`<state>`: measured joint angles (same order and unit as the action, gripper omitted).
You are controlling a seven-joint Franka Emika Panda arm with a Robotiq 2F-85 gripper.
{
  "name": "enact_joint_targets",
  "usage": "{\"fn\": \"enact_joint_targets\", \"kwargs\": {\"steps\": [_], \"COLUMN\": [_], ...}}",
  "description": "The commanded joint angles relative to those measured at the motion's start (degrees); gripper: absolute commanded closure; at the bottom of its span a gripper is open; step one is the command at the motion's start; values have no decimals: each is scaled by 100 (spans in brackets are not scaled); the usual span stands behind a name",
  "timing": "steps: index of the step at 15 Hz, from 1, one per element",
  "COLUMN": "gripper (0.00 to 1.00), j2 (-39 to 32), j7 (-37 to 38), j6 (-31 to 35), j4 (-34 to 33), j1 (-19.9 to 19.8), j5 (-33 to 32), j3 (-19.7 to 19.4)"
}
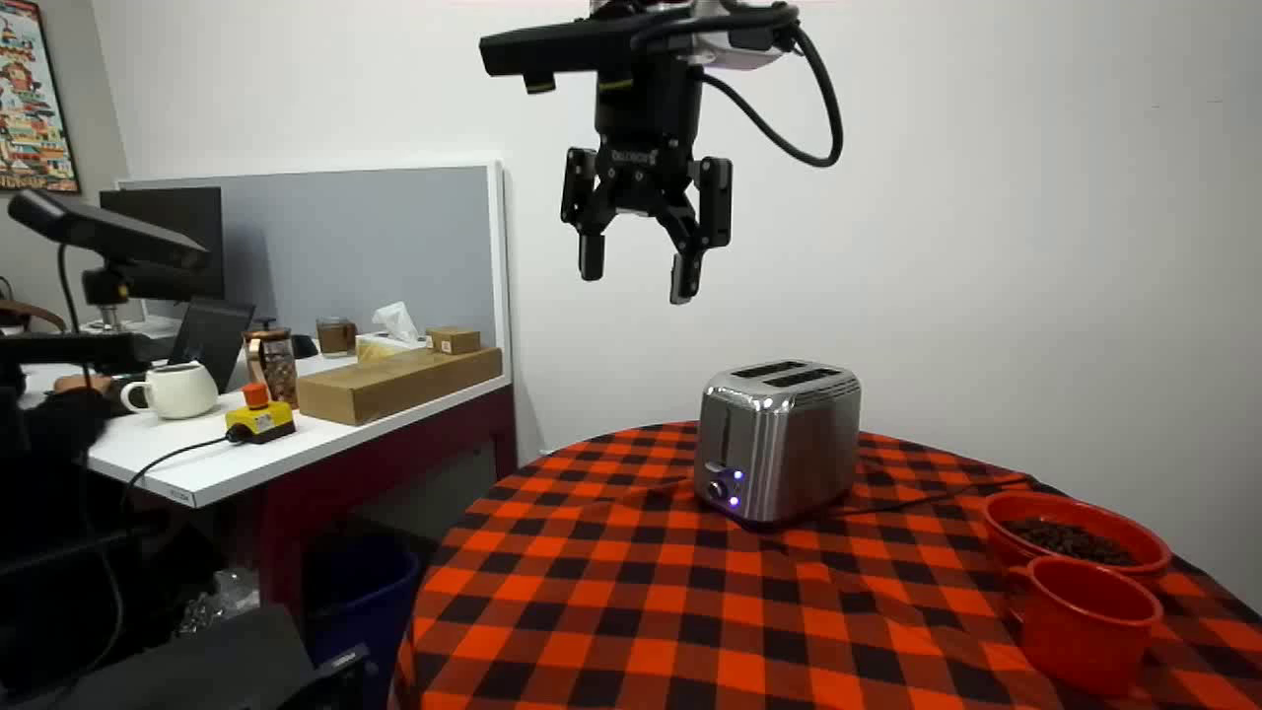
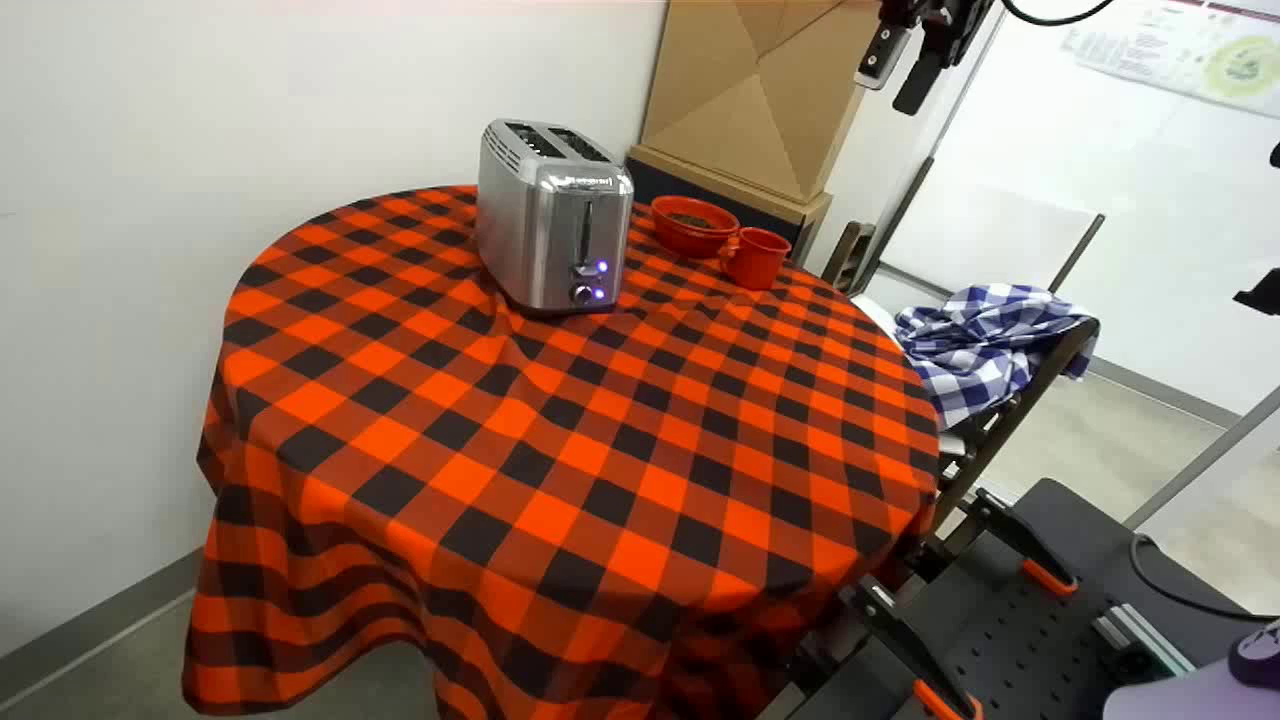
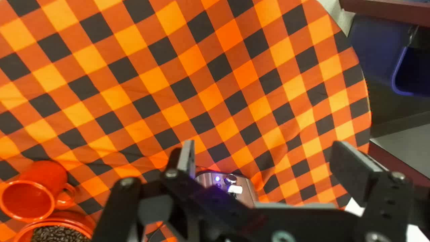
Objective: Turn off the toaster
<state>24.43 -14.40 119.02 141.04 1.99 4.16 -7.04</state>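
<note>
The silver two-slot toaster (image 1: 784, 449) stands upright on the checked table, also in an exterior view (image 2: 510, 220). Its narrow end has a lever (image 2: 588, 269) low in its slot, a round knob (image 2: 582, 293) and two lit blue-violet lights. In the wrist view the toaster (image 3: 247, 193) shows only partly, with the knob (image 3: 230, 179) and lever (image 3: 235, 189); the gripper hides the rest. My gripper (image 1: 637, 276) is open and empty, well above the toaster and apart from it. Its spread fingers show in the wrist view (image 3: 263, 148) and at the top of an exterior view (image 2: 895, 82).
A red bowl of dark beans (image 1: 1070, 537) and a red mug (image 1: 1089, 626) stand on the checked tablecloth (image 1: 631, 592). A black cord (image 1: 937, 501) runs from the toaster. A white wall (image 1: 1035, 247) rises behind the table. A white desk (image 1: 212, 459) stands beside it.
</note>
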Motion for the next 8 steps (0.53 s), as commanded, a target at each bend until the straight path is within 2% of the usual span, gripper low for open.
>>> {"fn": "enact_joint_targets", "kwargs": {"steps": [1, 5, 8], "gripper": [0, 0, 0], "j2": [-4, 5, -38], "j7": [-21, -13, 379], "j6": [-15, 21, 669], "j4": [-10, -5, 215], "j1": [-64, -53, -256], "j5": [28, 3, -899], "j3": [60, 89, 463]}}
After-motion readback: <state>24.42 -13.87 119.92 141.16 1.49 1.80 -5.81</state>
